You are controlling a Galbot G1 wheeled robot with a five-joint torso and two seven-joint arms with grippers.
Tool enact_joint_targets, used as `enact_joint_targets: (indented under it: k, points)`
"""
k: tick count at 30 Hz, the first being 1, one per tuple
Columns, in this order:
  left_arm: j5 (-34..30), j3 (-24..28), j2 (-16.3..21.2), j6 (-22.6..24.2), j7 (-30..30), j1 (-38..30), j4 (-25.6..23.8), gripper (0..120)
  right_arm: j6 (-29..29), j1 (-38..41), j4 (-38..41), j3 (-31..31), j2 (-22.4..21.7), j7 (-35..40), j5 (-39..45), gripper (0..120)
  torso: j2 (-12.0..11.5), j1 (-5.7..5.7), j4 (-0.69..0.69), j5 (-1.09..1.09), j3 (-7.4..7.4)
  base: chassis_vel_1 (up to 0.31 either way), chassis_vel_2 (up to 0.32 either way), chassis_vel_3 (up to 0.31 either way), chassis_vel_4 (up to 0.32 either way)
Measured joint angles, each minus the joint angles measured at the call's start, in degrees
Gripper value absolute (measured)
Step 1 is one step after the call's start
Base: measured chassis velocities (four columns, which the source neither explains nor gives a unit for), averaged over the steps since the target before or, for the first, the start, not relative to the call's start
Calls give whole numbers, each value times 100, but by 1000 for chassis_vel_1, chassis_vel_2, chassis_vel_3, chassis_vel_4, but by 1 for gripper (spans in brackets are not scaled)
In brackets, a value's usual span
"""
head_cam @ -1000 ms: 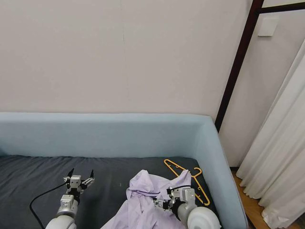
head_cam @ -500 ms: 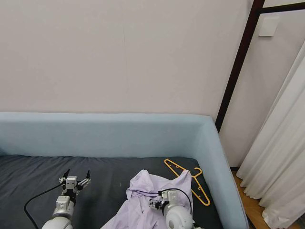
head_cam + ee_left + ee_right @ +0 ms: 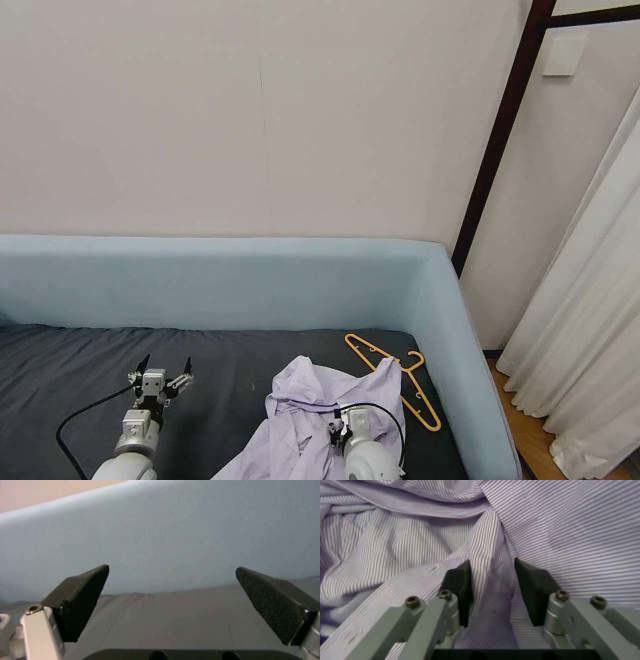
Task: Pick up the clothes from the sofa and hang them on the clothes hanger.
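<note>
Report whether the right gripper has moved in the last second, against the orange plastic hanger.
Yes. The right gripper has turned: its wrist swung left, away from the orange plastic hanger, over the lilac striped shirt.

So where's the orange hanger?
In the head view the hanger lies on the sofa seat, on the robot's right, beside the purple shirt and close to the sofa's right armrest.

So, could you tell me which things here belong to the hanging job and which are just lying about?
Job: purple striped shirt, orange hanger, sofa, right gripper with fingers closing on a shirt fold, left gripper open above the seat.
Not the job: white curtain, dark post, wall plate.
</note>
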Motion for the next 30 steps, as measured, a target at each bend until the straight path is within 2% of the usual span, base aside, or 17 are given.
enact_joint_targets:
  k: [3,5,8,9,10,13,14,15,18,20,21,23,25,30]
  points:
    - [-2,51,-36,-6,0,-76,60,100,183,-133,198,64,-248,-261,8,19,0,0,0,0,0,0,0,0,0]
    - [-2,64,-44,-7,1,-93,75,100,251,-156,245,84,-298,-328,9,16,0,0,0,0,0,0,0,0,0]
    - [-5,110,-75,-14,6,-165,135,100,896,-285,594,217,-622,-1065,-30,1,0,0,0,1,0,0,0,0,0]
    - [-5,110,-75,-14,6,-165,135,100,896,-285,594,217,-622,-1065,-30,1,0,0,0,1,0,0,0,0,0]
    - [-8,119,-78,-21,9,-185,155,100,1183,-330,757,311,-758,-1490,-37,0,0,0,0,1,0,0,0,0,0]
    - [-10,124,-79,-29,11,-196,175,100,1454,-369,915,412,-875,-1870,0,0,0,0,0,1,0,0,0,0,0]
    - [-13,125,-78,-46,11,-200,194,100,1736,-388,1083,527,-1003,-2315,88,0,0,0,0,0,0,0,0,0,0]
    - [-13,125,-78,-46,11,-200,194,100,1736,-388,1083,527,-1003,-2315,88,0,0,0,0,0,0,0,0,0,0]
    - [-17,119,-73,-87,17,-200,227,100,2724,-263,1337,804,-1315,-3965,295,0,0,0,0,1,0,0,0,0,0]
    - [-18,85,-82,-102,17,-181,218,100,3280,186,1373,901,-1541,-5364,715,0,0,0,0,1,0,0,0,0,0]
    - [-18,85,-82,-102,17,-181,218,100,3280,186,1373,901,-1541,-5364,715,0,0,0,0,1,0,0,0,0,0]
    - [-18,52,-97,-104,17,-142,168,100,3454,784,1352,844,-1701,-6156,1239,0,0,0,1,0,0,0,0,0,0]
    - [-18,14,-103,-105,15,-104,135,100,3501,1311,1316,692,-1769,-6485,1685,0,0,0,1,0,1,0,0,0,0]
    - [-18,-36,-102,-106,8,-50,120,100,3502,1894,1575,581,-1794,-6564,2368,0,0,1,2,-1,1,0,0,0,0]
